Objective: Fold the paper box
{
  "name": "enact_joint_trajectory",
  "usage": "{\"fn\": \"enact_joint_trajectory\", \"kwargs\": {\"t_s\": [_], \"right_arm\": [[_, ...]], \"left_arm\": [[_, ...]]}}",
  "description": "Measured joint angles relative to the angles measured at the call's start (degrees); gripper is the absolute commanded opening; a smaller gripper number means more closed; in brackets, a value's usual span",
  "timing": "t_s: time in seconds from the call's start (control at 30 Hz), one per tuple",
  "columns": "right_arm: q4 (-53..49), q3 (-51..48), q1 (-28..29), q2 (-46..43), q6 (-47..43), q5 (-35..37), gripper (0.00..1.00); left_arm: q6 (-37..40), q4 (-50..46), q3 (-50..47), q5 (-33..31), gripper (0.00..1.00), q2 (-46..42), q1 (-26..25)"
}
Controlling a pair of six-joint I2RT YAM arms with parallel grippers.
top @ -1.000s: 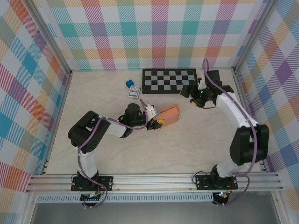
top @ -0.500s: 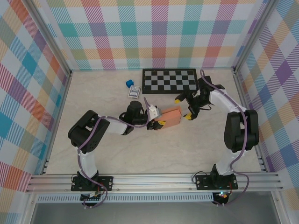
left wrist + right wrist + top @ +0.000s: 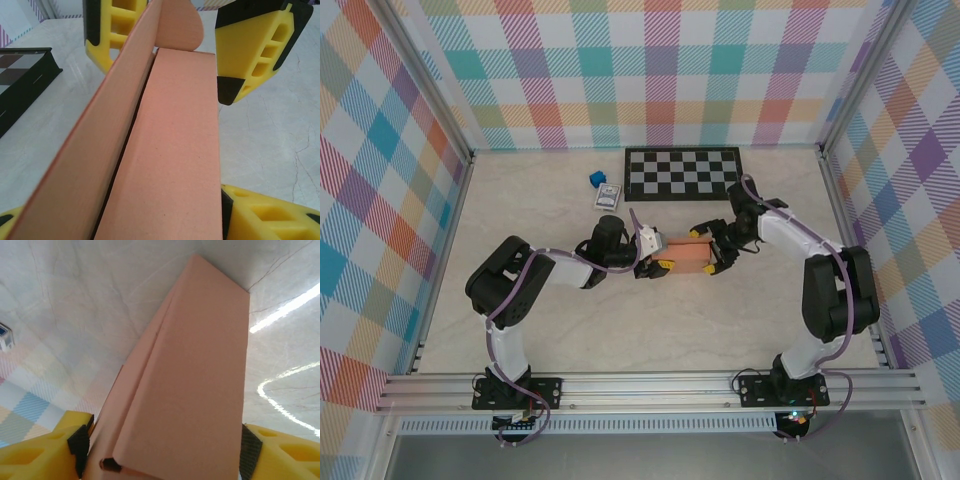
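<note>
Top external view, tabletop (image 3: 620, 320), centre.

Item: paper box (image 3: 686, 253), salmon-orange, partly formed. It lies between the two arms, and its long axis runs left to right, from one tool to the other.

Left tool (image 3: 663, 256): narrow, holding the box's left end between its fingers.

Right tool (image 3: 707, 250): set astride the opposite end. Right wrist view puts its pads against or just beside both long sides; a firm clamp cannot be told.

Left wrist view: one long flap (image 3: 100, 140) stands open along the box's side, with a rounded tab (image 3: 177, 25) at the far end, next to the right tool.

Judgement: the right arm is better placed to close the tab end.

Other items, well apart: checkerboard (image 3: 682, 173), blue cube (image 3: 594, 178), card pack (image 3: 608, 197).
</note>
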Motion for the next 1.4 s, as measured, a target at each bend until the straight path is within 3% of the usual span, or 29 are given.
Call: {"fn": "enact_joint_trajectory", "kwargs": {"t_s": [0.13, 0.17, 0.2, 0.47, 0.73, 0.83, 0.97, 1.0, 1.07, 1.2, 1.4], "right_arm": [[0.85, -0.74, 0.33, -0.76, 3.28, 3.58, 0.69], [0.96, -0.74, 0.55, -0.76, 3.76, 4.35, 0.69], [1.09, -0.79, 0.66, -0.76, 4.13, 5.07, 0.68], [1.79, -1.29, 2.14, -0.76, 6.21, 10.73, 0.59], [2.69, -1.73, 2.64, -0.87, 7.30, 13.03, 0.56], [2.84, -1.75, 2.64, -0.90, 7.50, 13.27, 0.55], [3.23, -1.75, 2.64, -0.90, 7.52, 13.42, 0.55], [3.26, -1.75, 2.64, -0.90, 7.52, 13.42, 0.55], [3.28, -1.75, 2.64, -0.90, 7.52, 13.57, 0.55], [3.45, -1.75, 2.67, -0.90, 7.69, 13.86, 0.54], [3.39, -1.07, 2.64, -0.24, 8.55, 13.88, 0.54]], "left_arm": [[-2.21, 1.40, -0.02, -0.46, 0.68, 0.00, 0.11], [-3.02, 1.86, -0.02, -0.50, 0.90, -0.02, 0.13], [-3.54, 2.25, -0.07, -0.61, 1.00, -0.11, 0.13], [-10.86, 5.20, -5.33, -2.64, 1.00, -6.05, 1.07], [-21.62, 2.16, -9.44, -10.95, 1.00, -21.75, 1.75], [-29.99, -4.17, -8.92, -18.21, 1.00, -28.61, 1.92], [-48.04, -24.09, -3.48, -32.85, 0.97, -35.36, 2.32], [-51.17, -28.44, -1.66, -34.58, 0.94, -35.82, 2.62], [-57.51, -38.84, 3.26, -36.15, 0.98, -35.12, 3.02], [-62.47, -51.56, 7.28, -37.77, 1.00, -31.56, 2.71], [-59.58, -60.67, 7.15, -35.47, 1.00, -22.36, 2.16]]}}
